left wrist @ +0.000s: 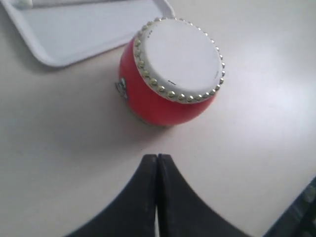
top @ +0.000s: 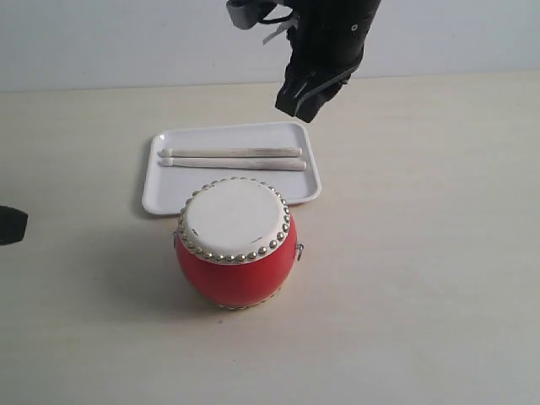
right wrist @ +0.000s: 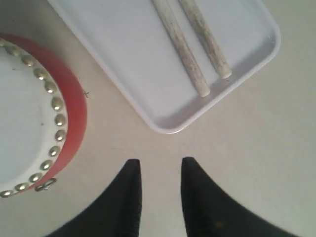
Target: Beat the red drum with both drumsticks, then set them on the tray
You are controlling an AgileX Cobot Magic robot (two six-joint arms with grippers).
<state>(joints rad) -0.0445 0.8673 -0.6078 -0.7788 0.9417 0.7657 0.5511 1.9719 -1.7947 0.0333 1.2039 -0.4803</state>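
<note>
The red drum [top: 236,245] stands upright on the table with its cream skin ringed by silver studs; it also shows as the drum [left wrist: 170,69] and the drum [right wrist: 37,113]. Behind it lies the white tray [top: 304,190], with the two pale drumsticks [top: 232,158] side by side in it, also seen as the drumsticks [right wrist: 192,47] in the tray [right wrist: 163,121]. My right gripper [top: 301,105] hangs above the tray's far right corner; the right gripper [right wrist: 159,165] is open and empty. My left gripper [left wrist: 157,158] is shut on nothing, high above the table, well to the left of the drum; its dark body [top: 10,224] shows at the left edge.
The pale tabletop [top: 422,278] runs around the drum and tray. A light wall [top: 126,42] rises behind the table's far edge.
</note>
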